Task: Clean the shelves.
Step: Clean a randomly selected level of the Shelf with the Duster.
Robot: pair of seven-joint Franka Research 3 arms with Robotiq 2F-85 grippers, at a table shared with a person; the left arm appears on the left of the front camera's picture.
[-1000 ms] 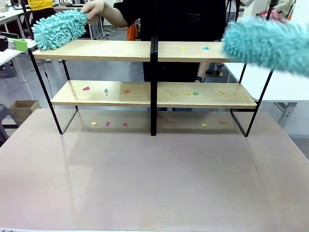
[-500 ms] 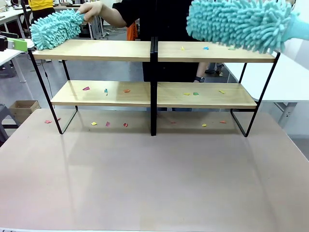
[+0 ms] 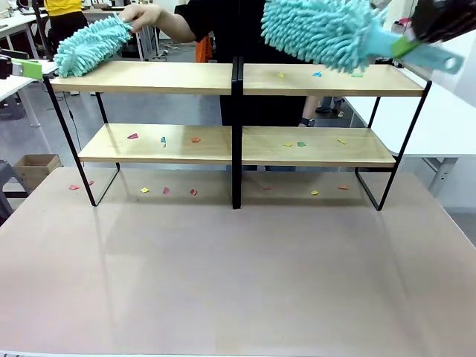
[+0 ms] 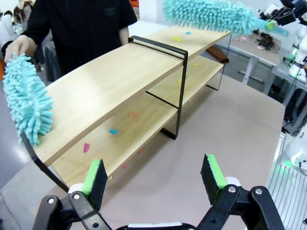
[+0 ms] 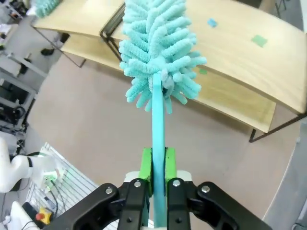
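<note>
The shelves point(image 3: 149, 76) stand across the table's far side, with coloured paper scraps point(image 3: 317, 74) on the upper right board, on both lower boards and on the table beneath. My right gripper point(image 3: 405, 46) is shut on the handle of a teal fluffy duster point(image 3: 316, 30), whose head hovers over the upper right board. In the right wrist view the gripper point(image 5: 157, 158) clamps the handle and the duster point(image 5: 156, 52) points at the shelves point(image 5: 240, 52). A person's hand point(image 3: 145, 13) holds a second teal duster point(image 3: 93, 44) at the upper left board's end. My left gripper point(image 4: 152, 165) is open, short of the shelves point(image 4: 120, 72).
The person in black point(image 3: 245, 30) stands behind the rack. The beige table point(image 3: 238, 282) stretches bare in front of it. A few scraps point(image 3: 74, 187) lie by the rack's left leg. A white table point(image 3: 446, 126) sits at right, a cardboard box point(image 3: 37, 167) on the floor at left.
My right gripper has swung the duster leftward from the right edge to over the upper right board. The person's duster stayed at the upper left board's end, and scraps landed on the table by the left leg.
</note>
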